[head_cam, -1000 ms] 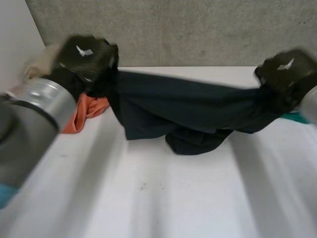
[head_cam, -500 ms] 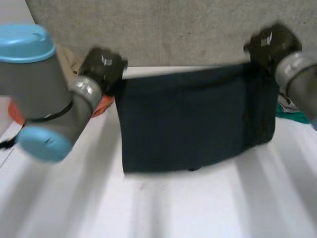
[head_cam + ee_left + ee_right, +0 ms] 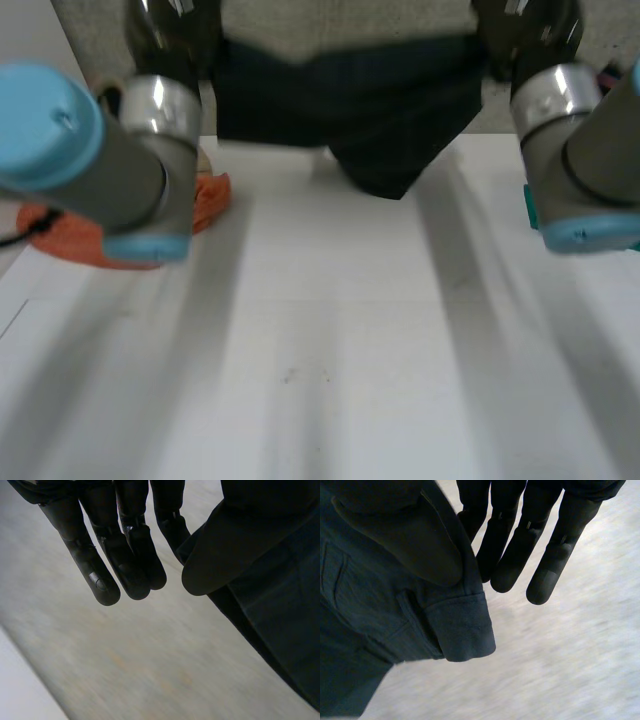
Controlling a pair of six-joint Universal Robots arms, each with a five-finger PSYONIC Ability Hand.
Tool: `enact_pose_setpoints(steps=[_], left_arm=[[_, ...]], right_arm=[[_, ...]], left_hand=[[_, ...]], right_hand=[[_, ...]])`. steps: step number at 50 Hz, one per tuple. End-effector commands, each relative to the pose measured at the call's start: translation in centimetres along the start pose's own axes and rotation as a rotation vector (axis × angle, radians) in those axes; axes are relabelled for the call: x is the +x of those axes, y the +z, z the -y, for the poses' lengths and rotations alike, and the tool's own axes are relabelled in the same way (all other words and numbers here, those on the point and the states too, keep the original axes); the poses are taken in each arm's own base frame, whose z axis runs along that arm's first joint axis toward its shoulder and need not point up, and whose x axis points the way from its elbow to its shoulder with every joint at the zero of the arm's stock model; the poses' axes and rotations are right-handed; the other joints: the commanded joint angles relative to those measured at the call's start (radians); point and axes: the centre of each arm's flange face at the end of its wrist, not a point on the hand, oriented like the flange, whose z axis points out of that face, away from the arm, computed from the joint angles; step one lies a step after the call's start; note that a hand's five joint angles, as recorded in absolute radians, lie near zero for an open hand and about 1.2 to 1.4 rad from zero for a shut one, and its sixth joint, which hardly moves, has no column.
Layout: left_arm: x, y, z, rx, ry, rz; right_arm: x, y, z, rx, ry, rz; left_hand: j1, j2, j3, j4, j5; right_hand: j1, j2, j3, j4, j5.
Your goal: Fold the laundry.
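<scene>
Two arms hold the dark garment high over the surface's far edge. The left robot hand and right robot hand each pinch an upper end between thumb and straight fingers. So light a pinch could slip and drop one side.

Left hand, right hand raised high — both pinching
</scene>
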Motion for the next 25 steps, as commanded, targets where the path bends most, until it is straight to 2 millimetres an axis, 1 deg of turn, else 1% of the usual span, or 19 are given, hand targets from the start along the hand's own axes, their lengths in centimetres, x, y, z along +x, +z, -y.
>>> enact_pose_setpoints(steps=[1, 2, 3, 4, 5, 6, 8, 9, 10, 12, 13, 15, 19, 20, 21, 22, 23, 24, 25], left_arm=[[4.0, -7.6, -5.7, -0.256, 0.041, -0.225], [4.3, -8.4, -6.0, -0.279, 0.045, -0.247], [4.9, -10.1, -6.7, -0.325, 0.051, -0.29], [5.1, -10.9, -7.0, -0.347, 0.055, -0.312], [5.2, -11.6, -7.3, -0.369, 0.059, -0.33], [5.2, -13.1, -7.8, -0.414, 0.075, -0.366], [4.9, -14.2, -7.8, -0.446, 0.08, -0.389], [4.7, -14.7, -7.6, -0.458, 0.078, -0.396], [4.2, -15.4, -7.1, -0.474, 0.078, -0.41], [3.6, -16.1, -6.6, -0.487, 0.081, -0.42], [3.2, -16.8, -6.2, -0.499, 0.086, -0.433], [2.7, -17.4, -5.6, -0.51, 0.09, -0.448], [1.7, -19.5, -3.6, -0.545, 0.105, -0.516], [1.5, -20.6, -2.7, -0.566, 0.111, -0.558], [1.3, -21.1, -2.3, -0.578, 0.115, -0.579], [1.1, -21.6, -2.1, -0.596, 0.12, -0.6], [0.9, -22.2, -1.8, -0.614, 0.124, -0.623], [0.5, -23.4, -1.6, -0.664, 0.139, -0.671], [0.2, -24.1, -1.4, -0.691, 0.146, -0.699]], right_arm=[[-4.0, -4.7, -3.8, -0.247, 0.067, 0.256], [-5.2, -6.0, -4.8, -0.301, 0.078, 0.321], [-5.8, -6.7, -5.4, -0.333, 0.085, 0.358], [-6.3, -7.3, -5.9, -0.362, 0.09, 0.387], [-7.1, -8.5, -6.6, -0.416, 0.1, 0.44], [-7.4, -9.1, -6.8, -0.44, 0.103, 0.464], [-7.7, -10.2, -7.3, -0.489, 0.106, 0.503], [-7.8, -11.2, -7.6, -0.534, 0.11, 0.539], [-7.9, -11.8, -7.8, -0.559, 0.112, 0.56], [-8.3, -12.7, -7.9, -0.589, 0.112, 0.595], [-8.4, -13.6, -8.0, -0.623, 0.109, 0.623], [-8.3, -14.5, -8.0, -0.654, 0.104, 0.651], [-6.8, -16.5, -6.8, -0.712, 0.104, 0.705], [-6.4, -17.4, -6.4, -0.738, 0.1, 0.731], [-6.1, -17.9, -6.2, -0.751, 0.095, 0.748], [-6.0, -18.3, -6.1, -0.763, 0.09, 0.76], [-5.6, -19.2, -5.7, -0.784, 0.07, 0.797], [-5.4, -19.7, -5.5, -0.793, 0.058, 0.816], [-5.2, -20.3, -5.3, -0.805, 0.04, 0.84]], left_hand=[[0.256, 0.196, 0.199, 0.196, 0.214], [0.256, 0.196, 0.199, 0.196, 0.214], [0.256, 0.196, 0.199, 0.196, 0.214], [0.256, 0.196, 0.199, 0.196, 0.214], [0.256, 0.196, 0.199, 0.196, 0.214], [0.256, 0.196, 0.199, 0.196, 0.214], [0.256, 0.196, 0.199, 0.196, 0.214], [0.256, 0.196, 0.199, 0.196, 0.214], [0.256, 0.196, 0.199, 0.196, 0.214], [0.256, 0.196, 0.199, 0.196, 0.214], [0.256, 0.196, 0.199, 0.196, 0.214], [0.256, 0.196, 0.199, 0.196, 0.214], [0.256, 0.196, 0.199, 0.196, 0.214], [0.256, 0.196, 0.199, 0.196, 0.214], [0.256, 0.196, 0.199, 0.196, 0.214], [0.256, 0.196, 0.199, 0.196, 0.214], [0.256, 0.196, 0.199, 0.196, 0.214], [0.256, 0.196, 0.199, 0.196, 0.214], [0.256, 0.196, 0.199, 0.196, 0.214]], right_hand=[[0.288, 0.213, 0.198, 0.192, 0.202], [0.288, 0.213, 0.198, 0.192, 0.202], [0.288, 0.213, 0.198, 0.192, 0.202], [0.288, 0.213, 0.198, 0.192, 0.202], [0.288, 0.213, 0.198, 0.192, 0.202], [0.288, 0.213, 0.198, 0.192, 0.202], [0.288, 0.213, 0.198, 0.192, 0.202], [0.288, 0.213, 0.198, 0.192, 0.202], [0.288, 0.213, 0.198, 0.192, 0.202], [0.288, 0.213, 0.198, 0.192, 0.202], [0.288, 0.213, 0.198, 0.192, 0.202], [0.288, 0.213, 0.198, 0.192, 0.202], [0.288, 0.213, 0.198, 0.192, 0.202], [0.288, 0.213, 0.198, 0.192, 0.202], [0.288, 0.213, 0.198, 0.192, 0.202], [0.288, 0.213, 0.198, 0.192, 0.202], [0.288, 0.213, 0.198, 0.192, 0.202], [0.288, 0.213, 0.198, 0.192, 0.202], [0.288, 0.213, 0.198, 0.192, 0.202]])
